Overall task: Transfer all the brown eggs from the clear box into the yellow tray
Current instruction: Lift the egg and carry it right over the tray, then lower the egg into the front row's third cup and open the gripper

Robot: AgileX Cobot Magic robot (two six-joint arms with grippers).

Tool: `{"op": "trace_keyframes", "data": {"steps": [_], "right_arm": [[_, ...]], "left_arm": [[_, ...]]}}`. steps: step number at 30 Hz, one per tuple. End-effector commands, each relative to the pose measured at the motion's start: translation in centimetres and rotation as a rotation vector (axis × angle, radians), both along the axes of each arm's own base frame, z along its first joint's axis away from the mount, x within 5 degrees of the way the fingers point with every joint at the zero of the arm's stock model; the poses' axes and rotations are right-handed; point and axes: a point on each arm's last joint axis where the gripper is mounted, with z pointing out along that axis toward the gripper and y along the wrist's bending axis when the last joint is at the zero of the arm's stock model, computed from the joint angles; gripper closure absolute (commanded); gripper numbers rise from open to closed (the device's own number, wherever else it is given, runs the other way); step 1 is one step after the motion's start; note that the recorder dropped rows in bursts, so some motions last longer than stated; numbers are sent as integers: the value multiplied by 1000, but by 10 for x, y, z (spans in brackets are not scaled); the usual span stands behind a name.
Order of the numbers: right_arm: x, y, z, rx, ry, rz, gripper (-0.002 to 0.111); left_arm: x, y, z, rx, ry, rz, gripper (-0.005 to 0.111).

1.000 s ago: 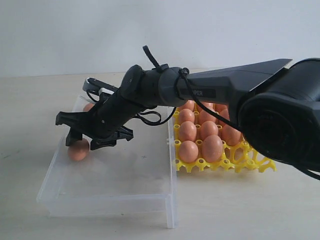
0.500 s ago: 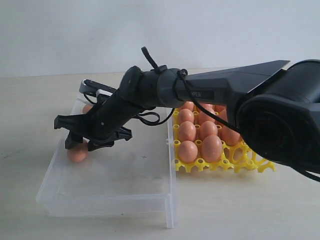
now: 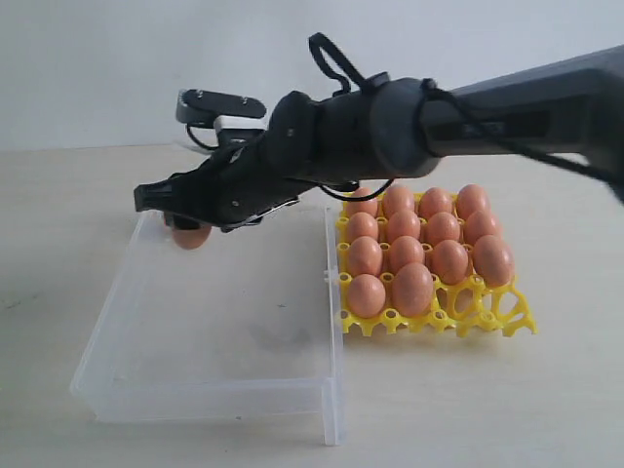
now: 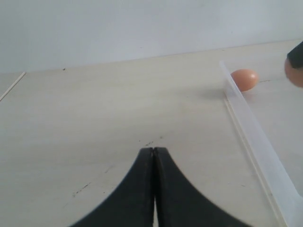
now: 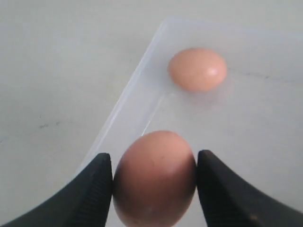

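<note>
My right gripper (image 3: 181,220) is shut on a brown egg (image 3: 191,236), which hangs above the far left corner of the clear box (image 3: 205,390). In the right wrist view that egg (image 5: 155,177) sits between both black fingers (image 5: 97,184). A second brown egg (image 5: 197,69) lies on the box floor beyond it, also visible in the left wrist view as an egg (image 4: 245,79) by the box wall (image 4: 255,137). The yellow tray (image 3: 434,322) to the right holds several brown eggs (image 3: 406,253). My left gripper (image 4: 154,150) is shut and empty over bare table.
The right arm (image 3: 468,112) stretches from the right, above the tray's back rows. The box's tall right wall (image 3: 333,322) stands close against the tray's left edge. Pale wooden table (image 4: 94,109) lies left of the box.
The right gripper narrowed onto the egg on the box floor, then lifted it up and back toward the far corner. The arm now sits higher.
</note>
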Motion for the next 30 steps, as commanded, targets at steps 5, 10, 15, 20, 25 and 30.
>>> {"op": "trace_keyframes", "data": {"steps": [5, 10, 15, 20, 25, 30], "right_arm": [[-59, -83, 51, -35, -371, -79, 108], [-88, -138, 56, -78, -375, -128, 108], [-98, -173, 54, -130, -370, -164, 108], [-98, -188, 44, -172, -297, -168, 108], [-93, -217, 20, -235, -216, -246, 108], [-84, -221, -5, -286, -182, -276, 108]], "left_arm": [[0, 0, 3, -7, -21, 1, 107], [0, 0, 3, -7, -21, 1, 107], [0, 0, 3, -7, -21, 1, 107], [0, 0, 3, -7, -21, 1, 107], [0, 0, 3, -7, -21, 1, 107], [0, 0, 3, -7, -21, 1, 107]]}}
